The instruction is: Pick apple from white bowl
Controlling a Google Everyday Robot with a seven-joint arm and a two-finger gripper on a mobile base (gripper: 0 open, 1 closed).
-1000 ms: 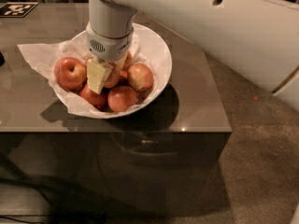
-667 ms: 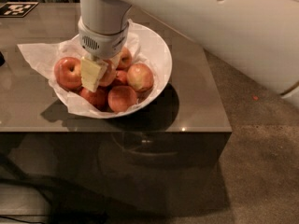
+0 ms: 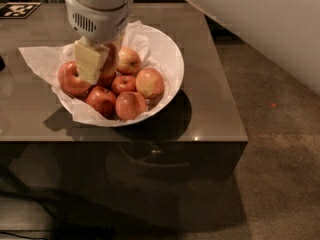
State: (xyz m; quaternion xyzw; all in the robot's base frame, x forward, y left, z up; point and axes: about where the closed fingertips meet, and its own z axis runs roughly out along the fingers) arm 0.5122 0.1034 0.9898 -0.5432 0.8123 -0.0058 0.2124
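Where the previous record showed the wrist sunk low among the fruit, the white arm (image 3: 260,24) now stands higher, its vented wrist housing (image 3: 97,19) clear above the bowl's far left rim. Desk (image 3: 210,109): dark, glossy, unchanged in position, with carpeted floor (image 3: 280,174) to the right and front. White bowl (image 3: 172,59): same place on the desk, upright, lined with crumpled white paper (image 3: 40,59) that spills over the left rim onto the desk surface. Gripper (image 3: 101,64): above the left-rear part of the bowl, pointing down, higher than before; one pale yellow finger (image 3: 89,61) faces the camera and the jaws are closed on the apple (image 3: 111,58), which shows orange-red just right of that finger. Whether the apple has fully cleared the fruit beneath cannot be determined. Remaining apples lie in the bowl much as recorded earlier: one at the left (image 3: 71,78), one at front left (image 3: 101,100), one at the front (image 3: 130,105), one at the right (image 3: 149,82), one at the rear (image 3: 129,60), and a smaller dark red one (image 3: 124,84) in the middle. Black-and-white marker tag (image 3: 17,9): far left corner of the desk, well apart from the bowl. Small red speck (image 3: 273,104): on the floor at right.
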